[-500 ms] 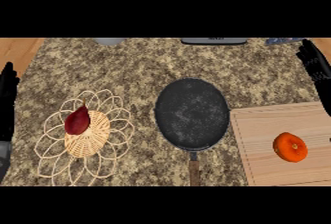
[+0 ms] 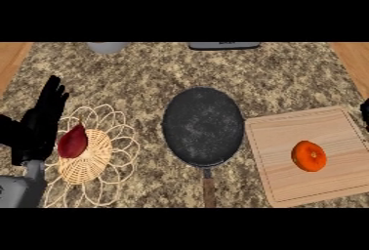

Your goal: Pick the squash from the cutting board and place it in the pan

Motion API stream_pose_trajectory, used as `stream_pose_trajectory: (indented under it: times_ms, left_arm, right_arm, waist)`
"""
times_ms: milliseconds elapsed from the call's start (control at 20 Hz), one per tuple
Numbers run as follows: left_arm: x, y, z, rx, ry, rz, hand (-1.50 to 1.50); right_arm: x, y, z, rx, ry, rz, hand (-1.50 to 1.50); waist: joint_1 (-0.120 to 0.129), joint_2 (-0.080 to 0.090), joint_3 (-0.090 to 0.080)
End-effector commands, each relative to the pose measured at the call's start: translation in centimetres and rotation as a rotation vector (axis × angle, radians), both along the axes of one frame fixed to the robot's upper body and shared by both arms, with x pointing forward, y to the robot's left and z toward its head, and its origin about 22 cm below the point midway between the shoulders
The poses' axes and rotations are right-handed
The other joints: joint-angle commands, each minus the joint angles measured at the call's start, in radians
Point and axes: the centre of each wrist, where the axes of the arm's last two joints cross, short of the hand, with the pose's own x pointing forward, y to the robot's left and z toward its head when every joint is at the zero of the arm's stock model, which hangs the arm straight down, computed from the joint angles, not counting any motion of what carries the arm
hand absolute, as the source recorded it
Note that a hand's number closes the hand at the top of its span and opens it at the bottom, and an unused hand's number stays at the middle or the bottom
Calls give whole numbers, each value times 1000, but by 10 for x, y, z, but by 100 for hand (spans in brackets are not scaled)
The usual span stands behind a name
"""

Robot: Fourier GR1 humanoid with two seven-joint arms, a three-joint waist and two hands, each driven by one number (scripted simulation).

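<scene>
Left robot hand [image 2: 39,124] moved inward (open), overlapping basket [image 2: 93,156].

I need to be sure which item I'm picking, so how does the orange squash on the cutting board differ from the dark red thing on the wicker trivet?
The squash is bright orange and roundish; the red item is dark red and tapers to a point. The squash lies on the wooden cutting board, right of the pan; the red item lies on the wicker trivet, left of the pan, beside the left hand. Both lie untouched.
</scene>
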Motion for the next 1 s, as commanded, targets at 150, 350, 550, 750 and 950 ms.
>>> stream_pose_trajectory:
  times_ms: [150, 350, 550, 750, 950]
  left_arm:
    - [-3, -15, -4, -111, 14, -47, 0]
    - [-7, -25, -5, -125, 31, -80, 0]
    - [4, -26, -14, -88, 25, -81, 0]
    - [4, -29, 6, -102, 29, -96, 0]
    - [-4, -19, -3, -104, 32, -112, 0]
  right_arm:
    - [-110, -75, -32, -222, 44, -145, -150]
    - [-112, -101, 9, -384, 42, -105, -150]
    - [-103, -85, 25, -466, 27, -56, -150]
    - [-80, -69, 56, -627, 113, -7, -150]
    - [-62, -39, 70, -789, 213, -9, -150]
  waist:
    - [-7, -2, -2]
    - [23, 1, -3]
    - [23, 3, -4]
    - [32, 3, -4]
    - [46, 5, -5]
